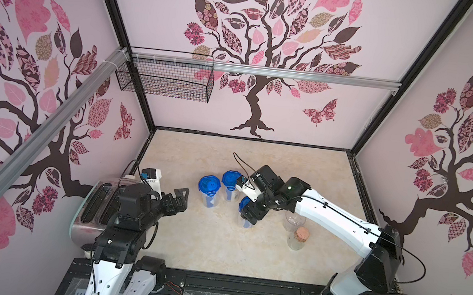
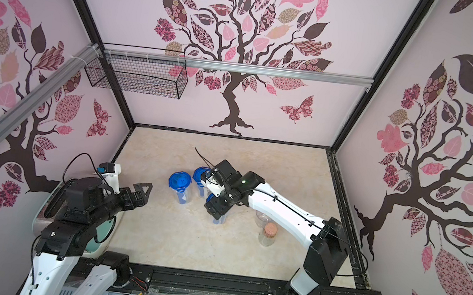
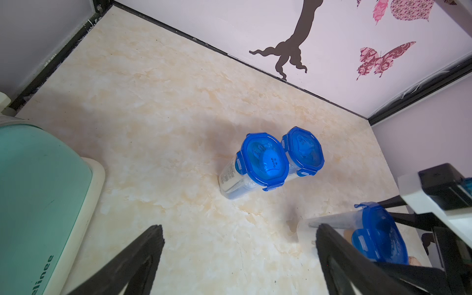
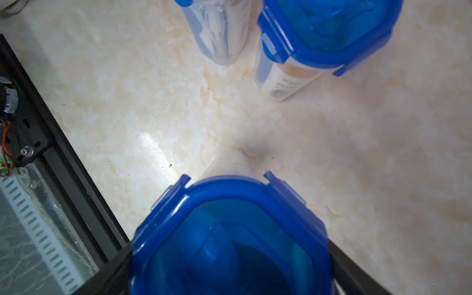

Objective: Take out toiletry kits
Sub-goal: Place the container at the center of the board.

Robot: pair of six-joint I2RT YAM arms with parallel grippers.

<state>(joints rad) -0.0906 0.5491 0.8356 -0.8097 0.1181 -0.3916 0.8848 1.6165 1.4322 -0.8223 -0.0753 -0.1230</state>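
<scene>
Three clear jars with blue clip lids stand mid-table, lids on. Pieces of the toiletry kits show through their walls: white bottles and blue-and-white sticks. Two jars stand side by side, seen in both top views and in the left wrist view. My right gripper comes down over the third jar, nearer the front. Its fingers press both sides of that jar's blue lid. My left gripper hangs open to the left of the jars, with only table between its fingers.
A mint and cream toaster stands at the left edge under my left arm. A cork-stoppered glass bottle and an empty glass jar stand under my right forearm. A black wire basket hangs on the back wall.
</scene>
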